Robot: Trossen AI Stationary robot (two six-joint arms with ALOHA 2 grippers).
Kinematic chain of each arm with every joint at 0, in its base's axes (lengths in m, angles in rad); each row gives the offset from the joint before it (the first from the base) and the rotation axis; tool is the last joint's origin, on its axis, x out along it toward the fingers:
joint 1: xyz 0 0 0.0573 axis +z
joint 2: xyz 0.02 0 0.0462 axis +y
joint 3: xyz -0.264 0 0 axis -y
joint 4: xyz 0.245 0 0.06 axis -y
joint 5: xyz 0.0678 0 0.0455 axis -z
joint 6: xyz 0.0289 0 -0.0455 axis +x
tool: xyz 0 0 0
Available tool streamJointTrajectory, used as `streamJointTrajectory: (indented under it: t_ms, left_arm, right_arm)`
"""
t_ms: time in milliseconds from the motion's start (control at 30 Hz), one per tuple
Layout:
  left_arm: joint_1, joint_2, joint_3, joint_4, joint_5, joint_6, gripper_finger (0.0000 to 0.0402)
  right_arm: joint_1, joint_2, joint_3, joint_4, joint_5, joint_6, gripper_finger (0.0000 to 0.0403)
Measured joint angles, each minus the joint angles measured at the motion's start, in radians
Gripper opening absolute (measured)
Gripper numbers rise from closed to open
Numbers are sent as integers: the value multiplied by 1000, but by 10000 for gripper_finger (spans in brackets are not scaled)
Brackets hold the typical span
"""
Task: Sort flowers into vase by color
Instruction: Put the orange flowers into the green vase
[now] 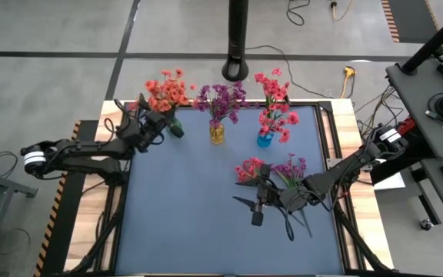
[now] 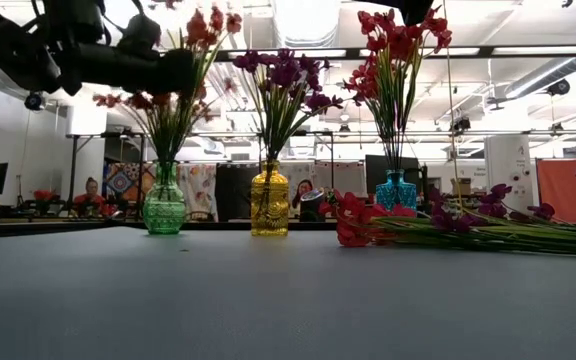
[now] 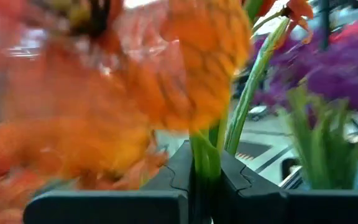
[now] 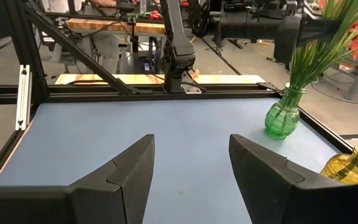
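The left gripper (image 3: pixel 207 183) is clamped tight on green stems of the orange flowers (image 1: pixel 168 92), which stand upright in the green vase (image 2: pixel 165 207). Well in front of that vase over bare blue table (image 1: pixel 175 223), the right gripper (image 1: pixel 254 208) hangs half open and empty. Just beyond it, loose flowers (image 2: pixel 448 225) lie flat, long stems pointing away from the green vase.

The bench (image 1: pixel 183 223) has a plain blue-grey top. 3 textured glass vases stand on it: a green vase (image 2: pixel 164 208) with orange-red flowers (image 1: pixel 168 91), a yellow vase (image 2: pixel 269 205) with purple flowers (image 1: pixel 220 98), a blue vase (image 2: pixel 396 191) with pink-red flowers (image 1: pixel 274 104). Red and purple loose sprays (image 1: pixel 271 171) have green stems. Both claws are black.
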Motion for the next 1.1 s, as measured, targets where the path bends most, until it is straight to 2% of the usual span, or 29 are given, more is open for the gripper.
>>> streamJointTrajectory:
  t_ms: [133, 567, 733, 900, 1100]
  left_arm:
    - [1, 2, -1, -1, -63, -27, 22]
    - [-4, -2, -1, -6, -75, -97, 94]
    - [-41, -21, -1, -66, -188, -95, 134]
    - [-84, -56, -1, -124, -205, -93, 177]
    - [-147, -116, -1, -198, -345, -85, 224]
  right_arm:
    - [0, 0, 0, 0, 0, -1, 201]
    - [0, 0, 0, -1, 0, -8, 201]
    - [0, 0, 0, -1, -1, -7, 201]
    - [0, 0, 0, -2, -1, -8, 201]
    - [0, 0, 0, -3, -1, -7, 201]
